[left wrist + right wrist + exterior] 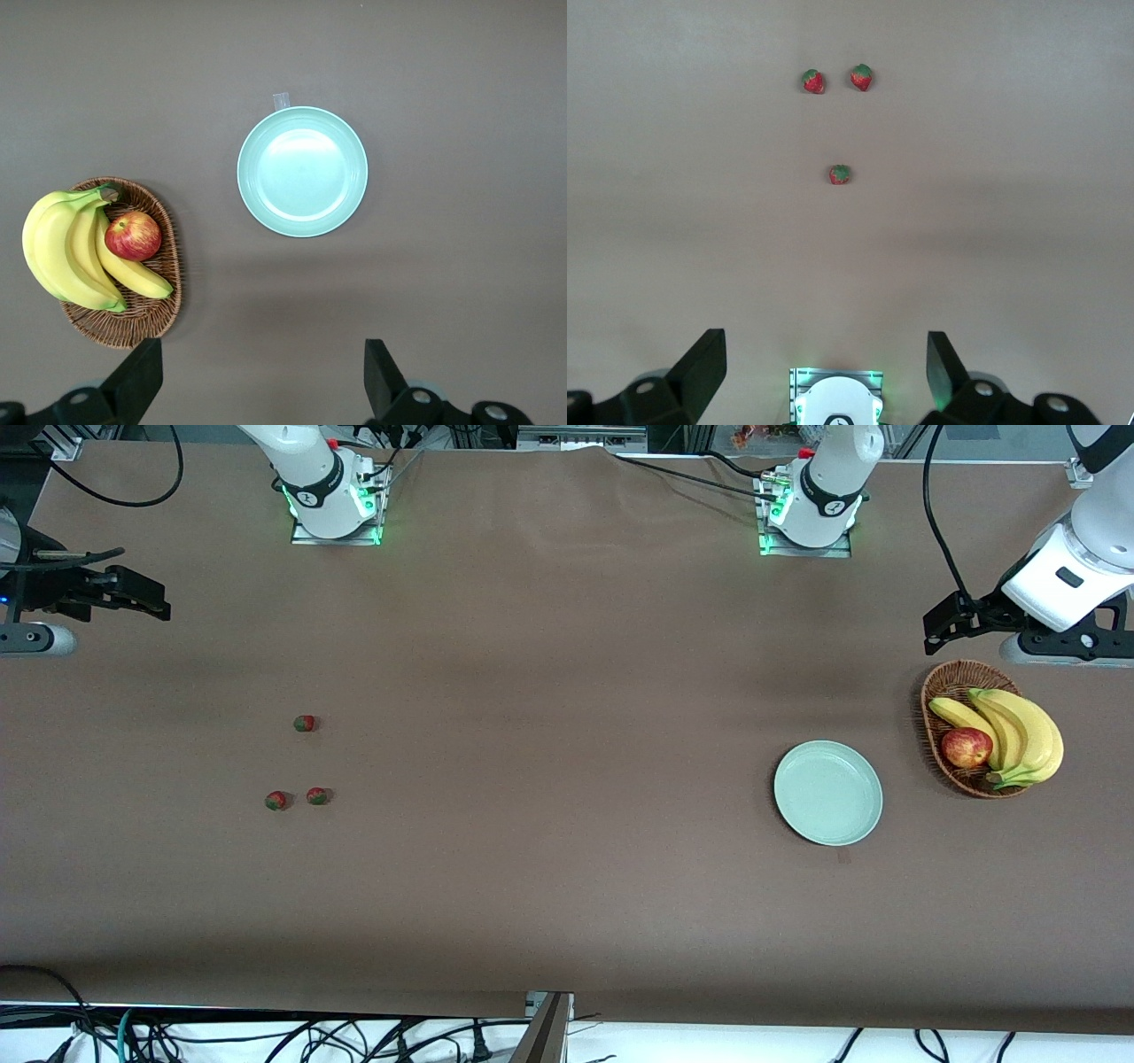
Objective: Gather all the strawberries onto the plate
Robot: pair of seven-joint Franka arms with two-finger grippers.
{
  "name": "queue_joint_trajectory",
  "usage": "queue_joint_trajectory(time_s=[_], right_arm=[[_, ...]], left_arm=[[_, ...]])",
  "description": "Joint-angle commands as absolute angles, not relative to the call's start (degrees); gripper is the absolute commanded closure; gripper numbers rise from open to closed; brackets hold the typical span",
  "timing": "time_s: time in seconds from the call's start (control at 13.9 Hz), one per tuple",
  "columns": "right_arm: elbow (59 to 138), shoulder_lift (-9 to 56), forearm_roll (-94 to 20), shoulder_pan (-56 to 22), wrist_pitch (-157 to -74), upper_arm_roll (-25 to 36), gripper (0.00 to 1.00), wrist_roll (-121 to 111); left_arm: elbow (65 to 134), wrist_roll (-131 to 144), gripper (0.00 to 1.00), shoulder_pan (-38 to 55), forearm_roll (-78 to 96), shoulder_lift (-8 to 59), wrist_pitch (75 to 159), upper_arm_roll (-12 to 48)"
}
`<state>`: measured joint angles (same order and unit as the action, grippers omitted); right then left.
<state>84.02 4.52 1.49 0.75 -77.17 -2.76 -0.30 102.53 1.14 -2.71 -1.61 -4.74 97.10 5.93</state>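
Observation:
Three tiny red strawberries lie on the brown table toward the right arm's end: one (304,724) (840,174), and two side by side nearer the front camera (276,801) (317,796), seen in the right wrist view too (861,77) (813,81). The pale mint-green plate (828,793) (302,171) sits empty toward the left arm's end. My right gripper (151,600) (824,367) is open and empty, held high over the table's right-arm end. My left gripper (939,627) (260,376) is open and empty, held high beside the basket.
A brown wicker basket (941,691) (164,292) with bananas (1019,731) (62,248) and a red apple (967,747) (133,235) stands beside the plate at the left arm's end. The right arm's base (834,403) shows in the right wrist view.

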Motion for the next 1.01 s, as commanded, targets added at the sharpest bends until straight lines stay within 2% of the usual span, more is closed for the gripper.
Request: queue_joint_trajectory(time_s=[0.0, 0.43, 0.58, 0.79, 0.93], right_arm=[[82.53, 5.01, 0.88, 1.58, -76.11, -3.25, 0.00, -0.62], [82.62, 6.06, 0.79, 1.50, -76.81, -3.16, 0.00, -0.53], [83.14, 6.94, 0.88, 1.49, -79.44, -3.25, 0.00, -0.61], [82.97, 12.29, 0.97, 1.49, -80.67, -3.25, 0.00, -0.53], [82.97, 15.80, 0.88, 1.49, -84.53, -3.25, 0.00, -0.62]], left_arm=[[101.43, 1.84, 0.00, -2.55, -0.44, -4.75, 95.71, 5.80], [101.34, 1.76, 0.00, -2.55, -0.44, -4.75, 95.54, 5.89], [101.34, 1.76, 0.00, -2.55, -0.44, -4.75, 95.54, 5.80], [101.34, 1.76, 0.00, -2.55, -0.35, -4.75, 95.01, 5.80], [101.16, 1.67, 0.00, -2.55, -0.35, -4.75, 94.83, 5.80]])
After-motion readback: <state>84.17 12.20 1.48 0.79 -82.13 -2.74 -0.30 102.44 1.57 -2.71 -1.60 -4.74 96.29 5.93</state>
